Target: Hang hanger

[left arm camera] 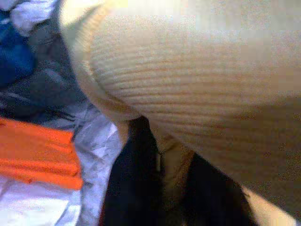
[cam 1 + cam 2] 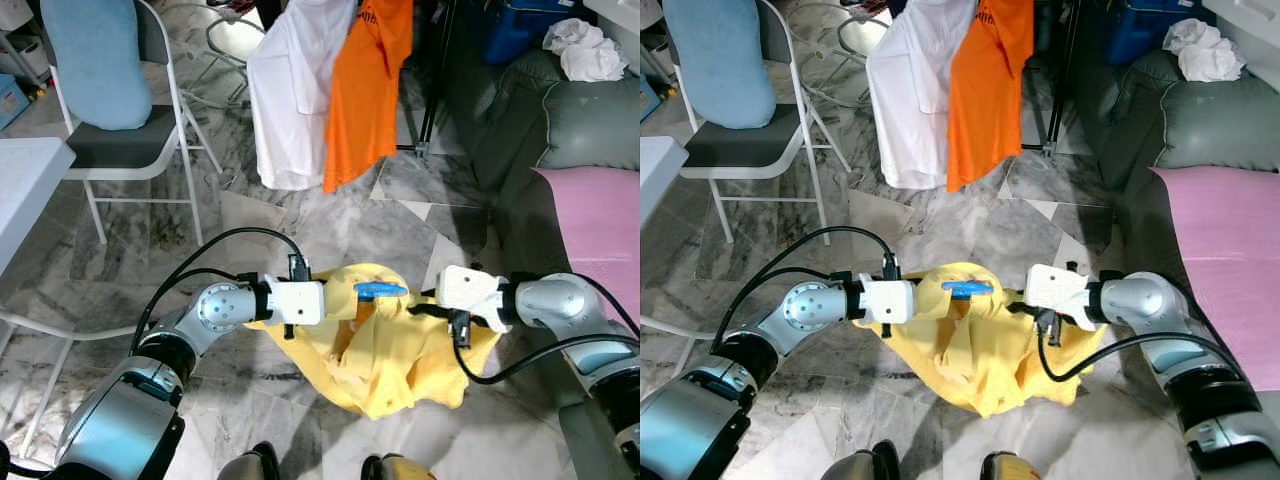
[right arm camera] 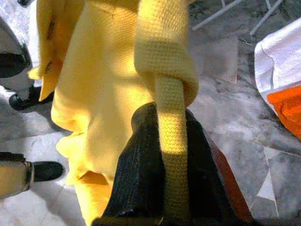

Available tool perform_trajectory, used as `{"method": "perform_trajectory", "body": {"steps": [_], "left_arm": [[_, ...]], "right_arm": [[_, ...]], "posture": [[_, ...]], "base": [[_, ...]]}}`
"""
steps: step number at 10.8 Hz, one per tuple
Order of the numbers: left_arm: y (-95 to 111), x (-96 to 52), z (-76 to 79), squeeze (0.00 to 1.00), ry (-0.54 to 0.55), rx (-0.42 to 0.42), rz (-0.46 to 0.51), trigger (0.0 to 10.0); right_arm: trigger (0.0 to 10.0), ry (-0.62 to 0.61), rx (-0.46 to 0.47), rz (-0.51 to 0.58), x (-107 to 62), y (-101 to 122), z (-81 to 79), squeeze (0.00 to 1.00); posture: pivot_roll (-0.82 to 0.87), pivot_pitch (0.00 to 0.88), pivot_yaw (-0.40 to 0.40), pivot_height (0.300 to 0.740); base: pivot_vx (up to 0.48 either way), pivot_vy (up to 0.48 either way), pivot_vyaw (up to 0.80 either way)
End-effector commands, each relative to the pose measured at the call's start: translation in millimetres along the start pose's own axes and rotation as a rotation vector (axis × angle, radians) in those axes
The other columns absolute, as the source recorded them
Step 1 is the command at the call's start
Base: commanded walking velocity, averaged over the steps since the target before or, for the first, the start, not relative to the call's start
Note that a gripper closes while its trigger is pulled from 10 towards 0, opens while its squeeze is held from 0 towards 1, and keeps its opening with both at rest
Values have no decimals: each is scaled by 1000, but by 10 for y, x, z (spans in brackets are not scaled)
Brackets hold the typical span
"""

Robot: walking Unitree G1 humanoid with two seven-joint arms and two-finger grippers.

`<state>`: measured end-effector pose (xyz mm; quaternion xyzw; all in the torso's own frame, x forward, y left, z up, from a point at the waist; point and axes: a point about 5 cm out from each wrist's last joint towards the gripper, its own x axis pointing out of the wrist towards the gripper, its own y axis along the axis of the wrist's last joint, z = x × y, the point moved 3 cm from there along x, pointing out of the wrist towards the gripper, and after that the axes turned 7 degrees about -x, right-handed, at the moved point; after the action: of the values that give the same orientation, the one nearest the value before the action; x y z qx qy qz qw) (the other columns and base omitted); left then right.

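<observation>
Both jaws clamped on yellow knit shirt (image 2: 400, 360), blue hanger (image 2: 380, 290) poking out.

Hanger (image 2: 380, 290): blue plastic; a short bar shows, lying roughly level, the rest hidden inside the garment.
Hanger position: at the top centre of the yellow shirt (image 2: 390, 355), above the marble floor, near the robot.
Yellow shirt: bright yellow knit with a ribbed collar band; bunched and crumpled, hanging in loose folds with its lower edge drooping toward the floor.
Yellow shirt support: held up at its left and right upper edges; a strip of the ribbed band lies pinched between black fingers (image 3: 141, 160) on the right side.
</observation>
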<state>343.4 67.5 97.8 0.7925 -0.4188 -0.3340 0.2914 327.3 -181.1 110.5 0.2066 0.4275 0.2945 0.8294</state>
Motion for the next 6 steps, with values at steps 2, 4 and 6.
{"method": "perform_trajectory", "body": {"steps": [2,4,6], "left_arm": [[5,3,-69,1000,62,6,-1,10000],[-36,9,-96,1000,141,7,-24,10000],[-47,0,-117,1000,183,34,-31,10000]], "right_arm": [[0,-95,28,-4,-5,-33,53,0],[0,-211,116,3,14,-88,39,0],[0,-241,162,16,35,-96,-16,0]], "posture": [[-244,170,56,740],[-254,158,40,740],[-256,154,31,740]], "base": [[0,0,0],[0,0,0],[0,0,0]]}}
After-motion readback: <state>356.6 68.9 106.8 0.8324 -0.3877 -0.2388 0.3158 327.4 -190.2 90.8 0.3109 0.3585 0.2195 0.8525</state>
